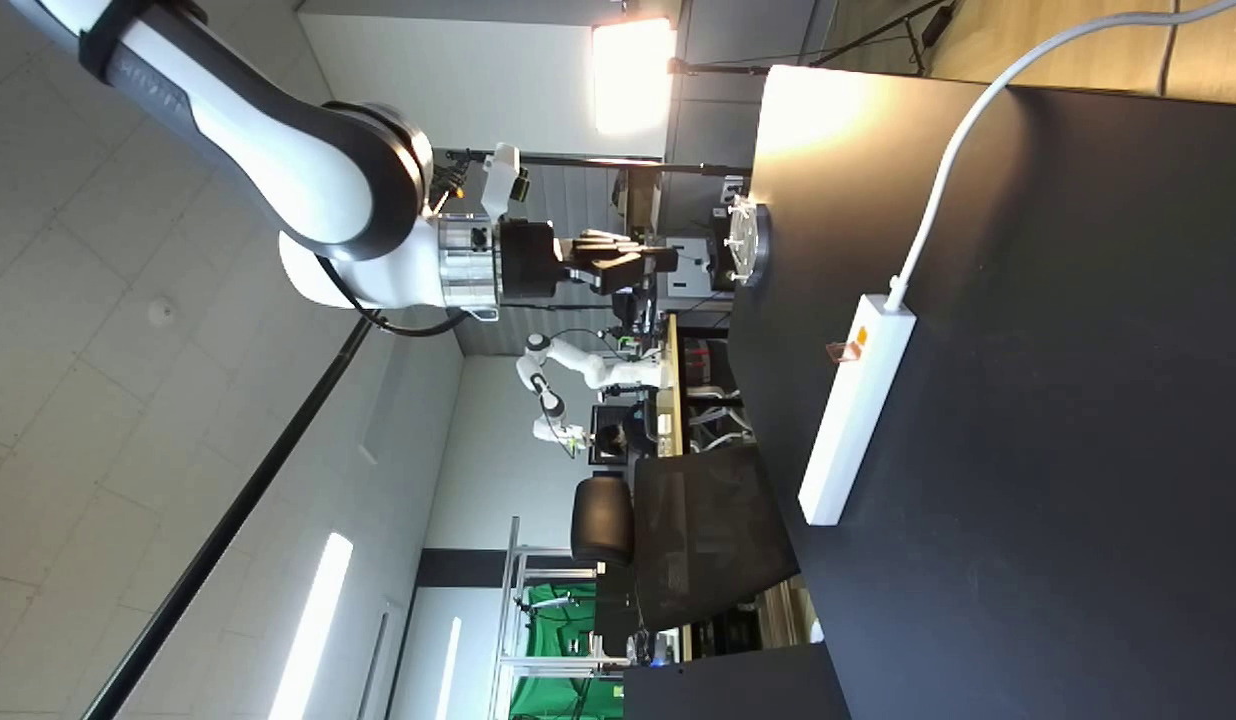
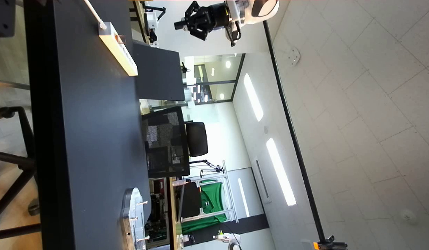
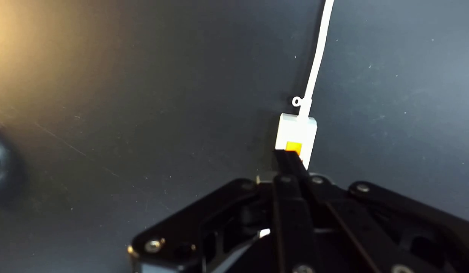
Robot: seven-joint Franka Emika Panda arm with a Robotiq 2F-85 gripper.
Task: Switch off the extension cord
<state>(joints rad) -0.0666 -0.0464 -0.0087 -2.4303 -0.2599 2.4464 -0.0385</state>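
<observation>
The extension cord is a narrow white power strip lying on the black table in both exterior views [image 1: 853, 425] [image 2: 118, 52], which are turned sideways. Its white cable [image 1: 943, 180] runs from one end. Near that end are an orange switch [image 1: 862, 337] and a brownish tab [image 1: 844, 352] standing out from the strip. My gripper [image 1: 670, 259] is raised well above the table, apart from the strip, and also shows in an exterior view [image 2: 180, 25]. In the wrist view its closed, empty fingertips [image 3: 289, 152] overlap the orange switch [image 3: 294, 146] and hide most of the strip [image 3: 291, 131].
A round base with a clear top and small posts [image 1: 746, 242] stands near the table's edge; it also shows in an exterior view [image 2: 135, 218]. A black office chair [image 2: 197, 139] stands beyond the table [image 2: 100, 139]. A bright lamp [image 1: 633, 78] stands behind.
</observation>
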